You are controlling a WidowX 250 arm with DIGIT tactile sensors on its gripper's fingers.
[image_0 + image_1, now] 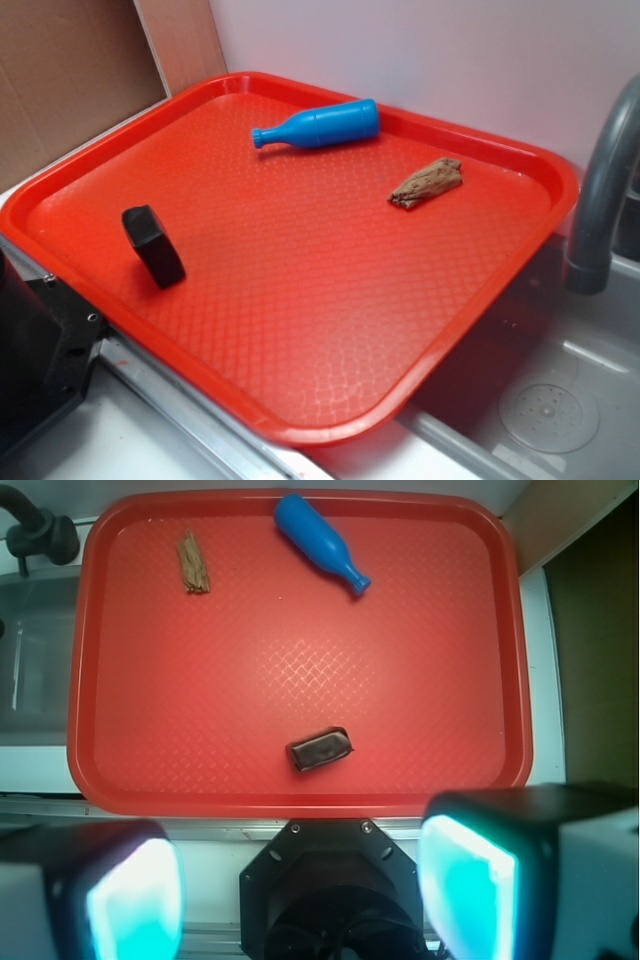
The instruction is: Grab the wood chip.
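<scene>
- Exterior view: the chip [427,183] lies flat on the red tray [300,330], in the far part beside the sink-side rim and near the faucet [600,200]. The bottle [318,127] lies on its side along the far rim, apart from the chip. The block [153,245] stands on edge toward the near left rim. My gripper does not show here.
- Wrist view: my gripper [300,895] hangs high over the tray's near rim, fingers [470,890] spread wide, nothing between them. I judge I am only starting. The chip [193,562] sits at the far left corner of the tray, clear on all sides, so I can come straight down on it.
</scene>
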